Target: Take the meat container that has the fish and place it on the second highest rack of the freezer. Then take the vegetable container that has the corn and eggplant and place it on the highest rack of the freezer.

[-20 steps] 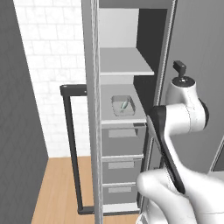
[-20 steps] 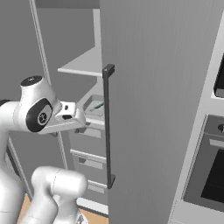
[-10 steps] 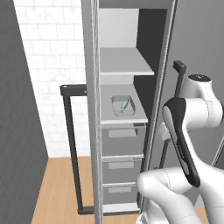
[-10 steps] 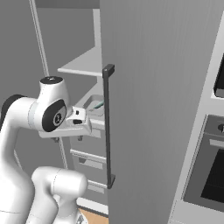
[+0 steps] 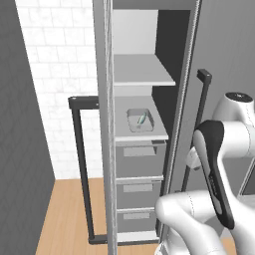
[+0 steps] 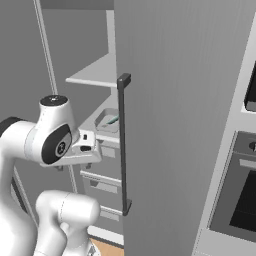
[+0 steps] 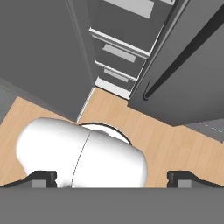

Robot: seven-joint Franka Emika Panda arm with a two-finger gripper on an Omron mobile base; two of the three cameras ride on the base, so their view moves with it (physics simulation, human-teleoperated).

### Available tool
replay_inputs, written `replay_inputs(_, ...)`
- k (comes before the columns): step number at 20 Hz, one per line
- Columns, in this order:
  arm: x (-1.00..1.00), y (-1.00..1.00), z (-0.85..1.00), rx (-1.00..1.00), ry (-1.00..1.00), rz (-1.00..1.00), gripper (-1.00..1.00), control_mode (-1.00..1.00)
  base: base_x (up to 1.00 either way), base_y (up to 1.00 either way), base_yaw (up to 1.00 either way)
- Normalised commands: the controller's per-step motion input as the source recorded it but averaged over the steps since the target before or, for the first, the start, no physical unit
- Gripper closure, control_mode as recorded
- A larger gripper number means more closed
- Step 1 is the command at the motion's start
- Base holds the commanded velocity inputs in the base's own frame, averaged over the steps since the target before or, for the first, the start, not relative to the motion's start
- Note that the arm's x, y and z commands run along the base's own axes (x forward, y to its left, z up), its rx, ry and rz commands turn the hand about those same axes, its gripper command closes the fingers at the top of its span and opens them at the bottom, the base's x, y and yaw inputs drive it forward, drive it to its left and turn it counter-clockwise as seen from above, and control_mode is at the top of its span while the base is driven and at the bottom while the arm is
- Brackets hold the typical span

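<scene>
The freezer [image 5: 137,159] stands open, with three grey drawers low down. On its second highest rack [image 5: 155,133] rests the clear meat container [image 5: 131,114] holding the slim fish [image 5: 141,118], also seen as the container [image 6: 102,121] and fish [image 6: 114,119] from the right. Above it, the highest rack [image 5: 142,74] is bare. My gripper [image 7: 112,178] is open with nothing between its fingertips [image 7: 43,178]. It is drawn back from the shelves and points down at the wood floor in front of the drawers. The vegetable container with the corn and eggplant is out of view.
The freezer's open door with its dark bar handle [image 5: 79,164] juts out on the left. A tall grey door with a long dark handle [image 6: 122,145] stands right of the opening, close to my arm. Beyond it is the black-glass oven [image 6: 240,200]. Wood floor [image 7: 175,144] lies below.
My arm has drawn back from the fish shelf and swung right. The container stays on the rack and the jaws stay wide.
</scene>
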Motion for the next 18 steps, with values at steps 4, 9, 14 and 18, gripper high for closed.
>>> replay_inputs(4, 0.00, 0.00, 0.00, 0.00, 0.00, 0.00, -1.00, -1.00, 0.00, 0.00, 0.00)
replay_inputs(9, 0.00, 0.00, 0.00, 0.00, 0.00, 0.00, -1.00, -1.00, 0.00, 0.00, 0.00)
replay_inputs(14, 0.00, 0.00, 0.00, 0.00, 0.00, 0.00, -1.00, 1.00, -0.61, -0.26, -0.02)
replay_inputs(18, 0.00, 0.00, 0.00, 0.00, 0.00, 0.00, -1.00, 1.00, -0.74, -0.54, -0.10)
